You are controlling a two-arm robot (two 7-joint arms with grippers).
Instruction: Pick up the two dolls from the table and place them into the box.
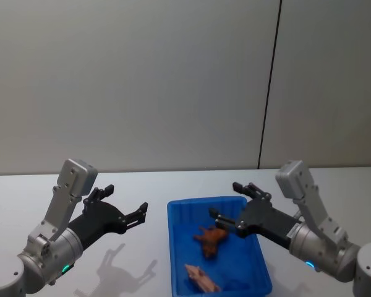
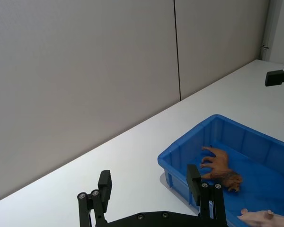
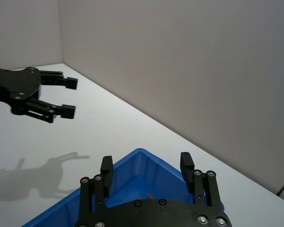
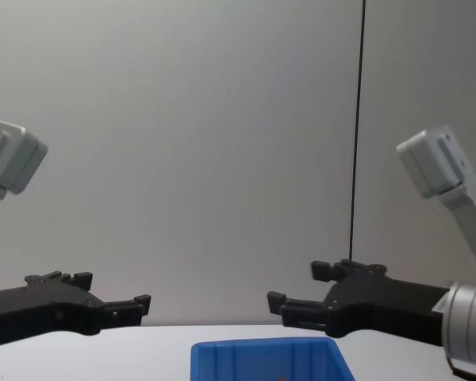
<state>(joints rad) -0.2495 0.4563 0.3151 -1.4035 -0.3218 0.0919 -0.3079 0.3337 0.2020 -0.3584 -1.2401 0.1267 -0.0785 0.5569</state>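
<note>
Dolls, 2 in all, brown one point(image 1: 211, 238) and pink one point(image 1: 201, 278), lie inside the box point(image 1: 179, 247); task looks done, left end effector point(image 1: 126, 205) at 9 o'clock and right end effector point(image 1: 227, 203) at 3 o'clock both spread empty.

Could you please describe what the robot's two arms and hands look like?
Both arms are silver-grey metal with rounded joints, each carrying a boxy light-grey module near the wrist and a small teal light on the forearm. The left hand and right hand are matte black, each with two slim, blocky-tipped fingers on a flat black palm plate studded with round screws.
</note>
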